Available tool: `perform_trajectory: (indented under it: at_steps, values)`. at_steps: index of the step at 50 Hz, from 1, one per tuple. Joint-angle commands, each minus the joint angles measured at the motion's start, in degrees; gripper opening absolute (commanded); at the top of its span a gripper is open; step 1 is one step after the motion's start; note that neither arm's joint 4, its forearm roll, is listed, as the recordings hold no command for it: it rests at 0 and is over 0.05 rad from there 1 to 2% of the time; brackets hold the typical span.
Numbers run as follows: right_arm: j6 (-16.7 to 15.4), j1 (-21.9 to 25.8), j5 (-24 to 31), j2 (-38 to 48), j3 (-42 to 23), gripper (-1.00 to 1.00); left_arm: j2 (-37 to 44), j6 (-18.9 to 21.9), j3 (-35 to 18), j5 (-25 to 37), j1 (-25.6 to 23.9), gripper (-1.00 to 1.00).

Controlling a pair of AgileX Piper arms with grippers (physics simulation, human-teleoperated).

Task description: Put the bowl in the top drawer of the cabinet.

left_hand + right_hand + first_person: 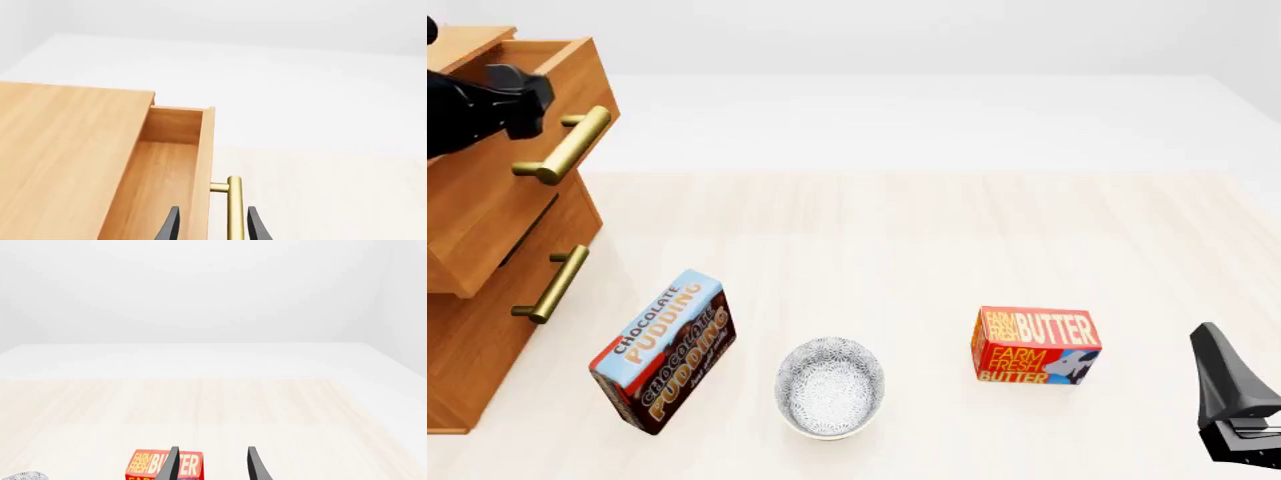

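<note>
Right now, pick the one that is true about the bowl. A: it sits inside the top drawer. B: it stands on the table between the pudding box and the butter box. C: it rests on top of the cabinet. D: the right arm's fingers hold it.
B: the bowl stands on the table, with the pudding box to one side and the butter box to the other.

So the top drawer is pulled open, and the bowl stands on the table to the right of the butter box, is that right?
Not quite. The top drawer is open, but in the front view the bowl stands on the table left of the butter box, between it and the pudding box.
</note>
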Motion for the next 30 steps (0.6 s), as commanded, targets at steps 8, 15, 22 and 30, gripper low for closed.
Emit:
perform_trajectory:
  at_steps: [8,15,22,30]
  values:
    - [0.0,0.0,0.0,0.0,0.0,1.0,1.9,-1.3,0.9,-0.5,0.1,1.0]
    - [0.0,0.0,0.0,0.0,0.0,1.0,2.8,-1.8,1.0,-0.5,0.1,1.0]
    - [0.0,0.0,0.0,0.0,0.0,1.0,3.4,-1.9,1.1,-0.5,0.1,1.0]
    - [0.0,0.0,0.0,0.0,0.0,1.0,4.4,-2.6,1.3,-0.5,-1.1,1.0]
